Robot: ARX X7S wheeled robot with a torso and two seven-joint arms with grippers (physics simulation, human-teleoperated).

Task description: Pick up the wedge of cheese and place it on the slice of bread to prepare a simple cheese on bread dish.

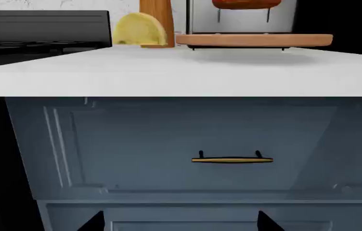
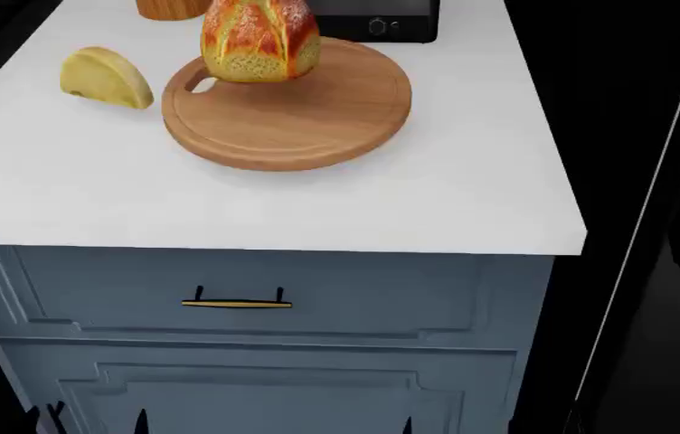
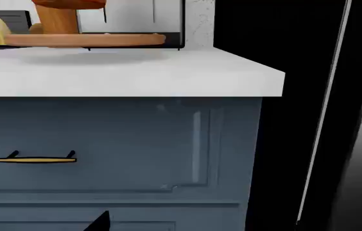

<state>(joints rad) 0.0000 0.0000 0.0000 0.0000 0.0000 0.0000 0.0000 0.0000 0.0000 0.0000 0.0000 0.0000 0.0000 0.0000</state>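
The pale yellow wedge of cheese point(image 2: 105, 79) hovers just above the white counter point(image 2: 437, 199), just left of a round wooden board point(image 2: 316, 122). The orange-brown slice of bread point(image 2: 259, 41) hovers above the board. From the left wrist view, the cheese point(image 1: 139, 30) and the board point(image 1: 252, 39) hover above the counter. Both grippers hang low in front of the blue-grey cabinet, well below the counter top. My left gripper point(image 1: 181, 224) is open and empty. My right gripper point(image 3: 174, 225) shows one fingertip point(image 3: 100, 222) far to one side and holds nothing.
A drawer with a brass handle point(image 2: 236, 303) faces the grippers. Behind the board stand a black-and-steel appliance point(image 2: 376, 18) and a wooden cylinder point(image 2: 171, 7). A dark stove point(image 1: 40, 29) borders the counter on the left and a black fridge point(image 2: 678, 181) on the right.
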